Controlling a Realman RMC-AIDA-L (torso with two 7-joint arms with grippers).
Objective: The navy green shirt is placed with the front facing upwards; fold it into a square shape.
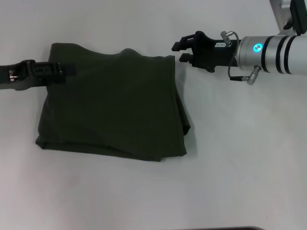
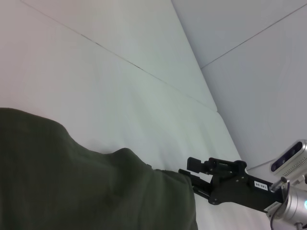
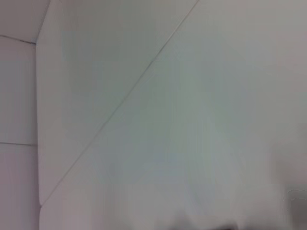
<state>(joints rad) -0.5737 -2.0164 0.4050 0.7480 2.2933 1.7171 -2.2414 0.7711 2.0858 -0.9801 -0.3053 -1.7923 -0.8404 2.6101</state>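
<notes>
- The navy green shirt (image 1: 112,103) lies folded into a rough rectangle on the white table (image 1: 240,182), left of centre, plain green side up (no lettering shows); its near edge is ragged, with layers bulging at the near right corner.
- The left gripper (image 1: 67,70) lies over the shirt's far left part; I cannot tell whether its fingers are apart or pinching cloth.
- The right gripper (image 1: 178,51) hangs just off the far right corner, fingers apart, clear of the cloth; the shirt lies to its left and nearer the robot.
- Beyond, only bare table and pale wall panels (image 2: 249,43); the fold looks nearly done.
</notes>
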